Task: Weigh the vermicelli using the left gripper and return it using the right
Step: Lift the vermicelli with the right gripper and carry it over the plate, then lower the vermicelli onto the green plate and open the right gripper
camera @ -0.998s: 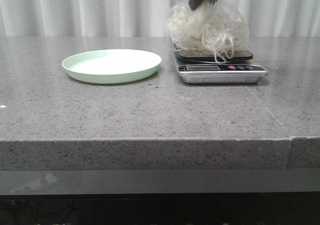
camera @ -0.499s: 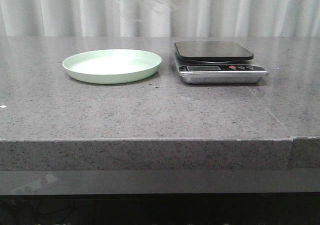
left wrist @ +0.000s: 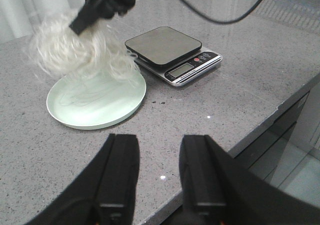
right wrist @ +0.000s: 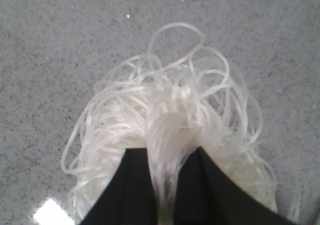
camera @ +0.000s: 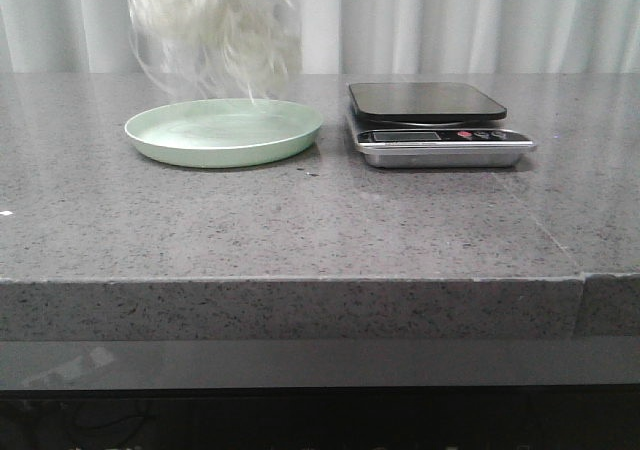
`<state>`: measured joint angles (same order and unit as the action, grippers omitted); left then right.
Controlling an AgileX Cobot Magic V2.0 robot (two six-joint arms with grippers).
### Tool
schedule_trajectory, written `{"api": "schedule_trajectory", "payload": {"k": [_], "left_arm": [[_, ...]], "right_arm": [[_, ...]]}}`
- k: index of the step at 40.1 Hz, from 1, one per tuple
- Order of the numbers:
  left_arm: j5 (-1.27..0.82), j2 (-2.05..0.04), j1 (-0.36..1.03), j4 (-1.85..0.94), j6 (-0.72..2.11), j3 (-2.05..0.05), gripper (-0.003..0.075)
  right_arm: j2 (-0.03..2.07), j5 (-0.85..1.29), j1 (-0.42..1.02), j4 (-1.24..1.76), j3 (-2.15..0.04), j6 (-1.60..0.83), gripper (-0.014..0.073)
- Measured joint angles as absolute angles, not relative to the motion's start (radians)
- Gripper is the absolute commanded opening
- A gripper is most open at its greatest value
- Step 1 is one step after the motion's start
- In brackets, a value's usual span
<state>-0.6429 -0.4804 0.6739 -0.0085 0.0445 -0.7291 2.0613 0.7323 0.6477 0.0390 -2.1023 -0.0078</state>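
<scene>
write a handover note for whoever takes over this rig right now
Right gripper: shut on the fluffy white translucent vermicelli, held in the air above the pale green round plate.
Left gripper: open, empty, hanging back over the grey stone table.
Done: black-topped steel scale is bare, so weighing looks finished.
Left: lower the vermicelli onto the plate, release, withdraw.

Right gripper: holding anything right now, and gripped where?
Yes. The right gripper pinches the fluffy mass of thin translucent white vermicelli by a bunch of strands at its top, hanging it over the pale green round plate. The left gripper is open, empty.
</scene>
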Motion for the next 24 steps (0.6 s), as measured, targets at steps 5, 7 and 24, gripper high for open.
{"api": "schedule_trajectory", "payload": {"k": [5, 7, 24], "left_arm": [[-0.643, -0.480, 0.674, -0.009, 0.044, -0.729, 0.0312], [-0.643, -0.480, 0.674, -0.009, 0.044, -0.729, 0.0312], [-0.641, -0.480, 0.674, -0.009, 0.044, -0.729, 0.0312]], "right_arm": [[2.108, 0.760, 0.648, 0.039, -2.102, -0.008, 0.0224], [2.122, 0.770, 0.648, 0.039, -2.102, -0.008, 0.0272], [2.104, 0.835, 0.652, 0.041, -2.105, -0.008, 0.0438]]}}
